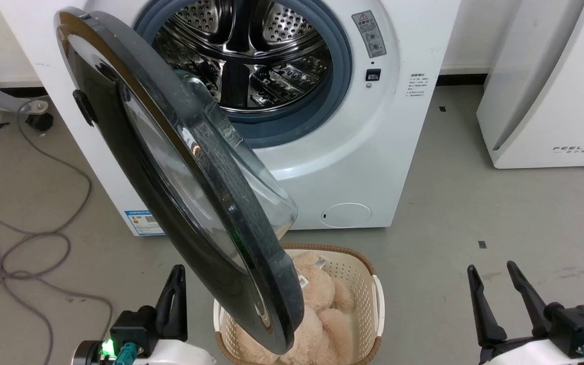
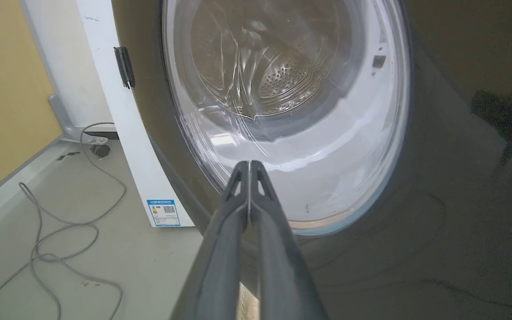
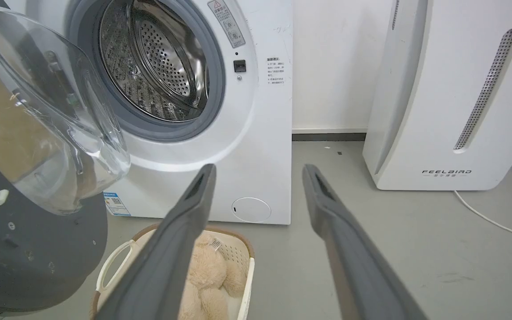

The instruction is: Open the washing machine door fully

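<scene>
The white washing machine [image 1: 353,152] stands ahead with its steel drum [image 1: 251,56] exposed inside the grey gasket. Its glossy black door [image 1: 170,167] hangs swung out toward me on the left hinge, roughly edge-on, glass bowl [image 1: 241,167] bulging to the right. My left gripper [image 1: 178,271] is shut, low at the left, just outside the door's outer face [image 2: 438,178]; its fingertips [image 2: 249,166] point at the window's lower rim. My right gripper [image 1: 492,268] stands open low at the right, over bare floor, fingers [image 3: 194,200] aimed at the machine's front [image 3: 256,133].
A cream basket [image 1: 368,284] holding a beige plush toy [image 1: 317,299] sits on the floor under the door's lower edge. The white FEELBIRD appliance [image 1: 550,101] stands at the right. Grey cables [image 1: 33,243] loop across the floor at the left.
</scene>
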